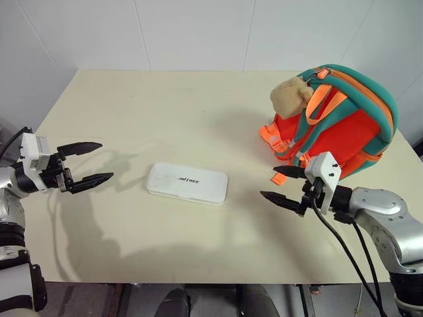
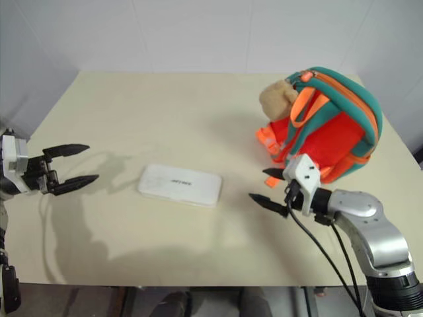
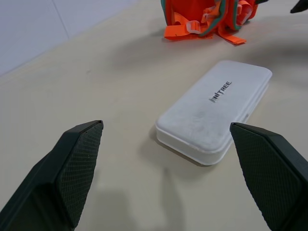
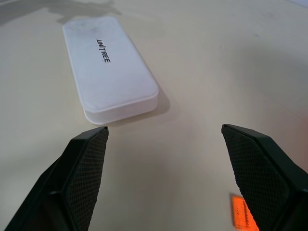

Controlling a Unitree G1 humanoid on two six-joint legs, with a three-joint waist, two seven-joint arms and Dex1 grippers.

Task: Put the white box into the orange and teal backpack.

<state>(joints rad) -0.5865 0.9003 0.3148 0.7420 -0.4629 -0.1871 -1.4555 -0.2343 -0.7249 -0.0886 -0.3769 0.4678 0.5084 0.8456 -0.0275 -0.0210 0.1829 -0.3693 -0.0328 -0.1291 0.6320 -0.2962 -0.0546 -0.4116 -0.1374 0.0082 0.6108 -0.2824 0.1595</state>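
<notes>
The white box [image 1: 188, 183] lies flat on the table's middle, dark lettering facing up; it also shows as white box [image 3: 214, 108] and white box [image 4: 109, 70]. The orange and teal backpack [image 1: 344, 122] stands at the back right, a tan plush toy [image 1: 291, 96] on its left side, straps trailing toward the box. My left gripper [image 1: 90, 162] hovers open to the left of the box, pointing at it, nothing between its fingers. On the box's right, my right gripper [image 1: 283, 185] is open and empty too, just in front of the backpack's straps.
The beige table [image 1: 165, 112] has free room behind and in front of the box. White walls close the back and left. The table's front edge runs just below both arms. Black cables [image 1: 350, 257] hang from my right arm.
</notes>
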